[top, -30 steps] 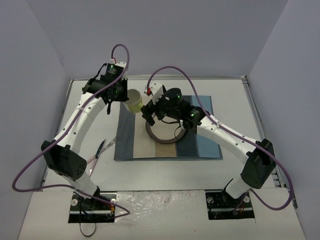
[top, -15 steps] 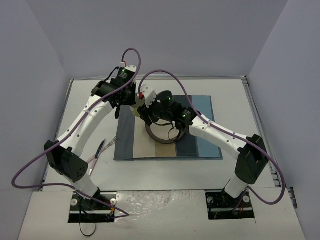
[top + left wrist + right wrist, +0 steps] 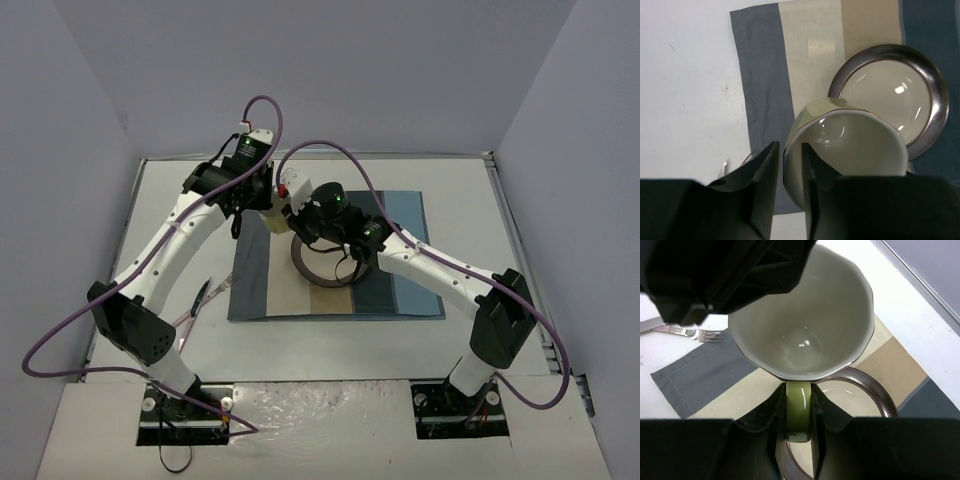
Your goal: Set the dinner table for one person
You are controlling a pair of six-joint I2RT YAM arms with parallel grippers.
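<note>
Both hands at the cup (image 3: 805, 315) now: left hand (image 3: 790, 152) letting go of its lip, right hand (image 3: 799, 395) clamped on the green handle (image 3: 799, 412). Looks like a handover, held above the mat (image 3: 760, 75), upper left of the plate (image 3: 936, 115). The worktop (image 3: 685, 75) spreads beneath everything.

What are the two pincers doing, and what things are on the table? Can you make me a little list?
cup: cream inside, gripped by the right pincer
left pincer: opening around the cup's wall, one finger inside, one outside
right pincer: shut on the cup's green handle
plate: dark rim, lying on the striped placemat, close to the cup
fork: on the white table, beside the placemat
cup lifted or resting: lifted
</note>
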